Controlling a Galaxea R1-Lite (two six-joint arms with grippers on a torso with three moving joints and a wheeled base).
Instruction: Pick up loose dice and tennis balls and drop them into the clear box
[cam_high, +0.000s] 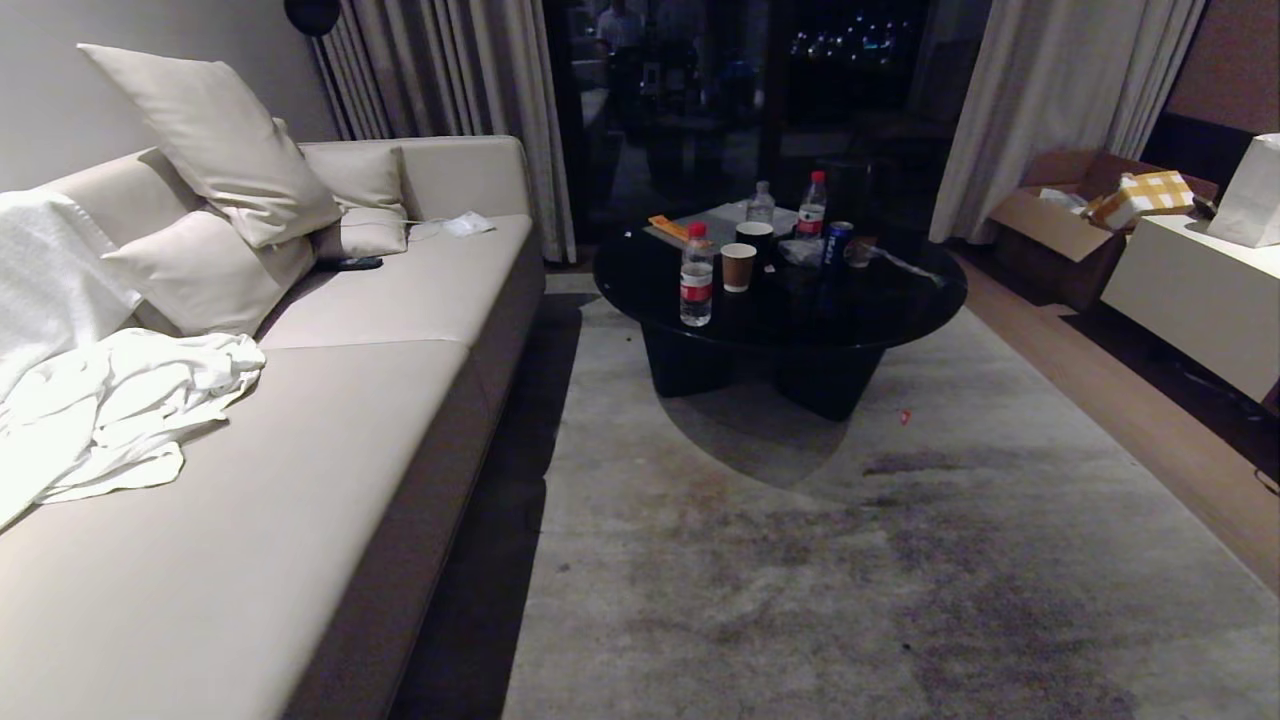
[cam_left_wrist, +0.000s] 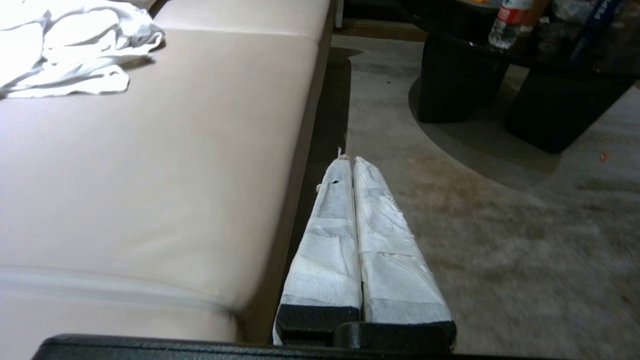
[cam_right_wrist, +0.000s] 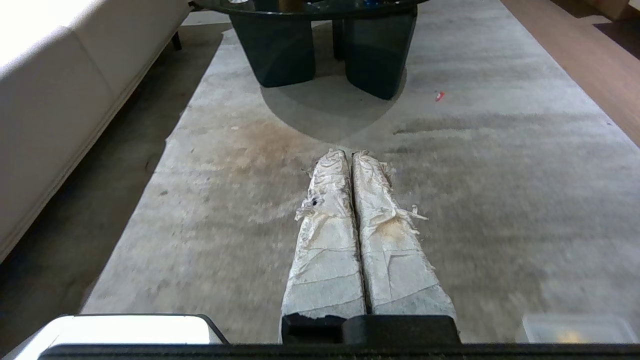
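Note:
No dice or tennis balls show in any view. A see-through clear box (cam_right_wrist: 580, 327) shows low in the right wrist view, on the rug beside my right gripper; a yellowish blur lies in it that I cannot make out. My right gripper (cam_right_wrist: 348, 154) hangs shut and empty over the grey rug (cam_right_wrist: 475, 210), its tape-wrapped fingers pressed together. My left gripper (cam_left_wrist: 349, 160) is also shut and empty, held over the gap between the sofa's front edge and the rug. Neither arm is in the head view.
A long beige sofa (cam_high: 330, 420) with pillows and a crumpled white cloth (cam_high: 120, 410) runs along the left. A black round table (cam_high: 780, 290) with bottles and cups stands ahead on the rug. A small red bit (cam_high: 904, 416) lies near it. Boxes and a white cabinet (cam_high: 1190, 290) stand at right.

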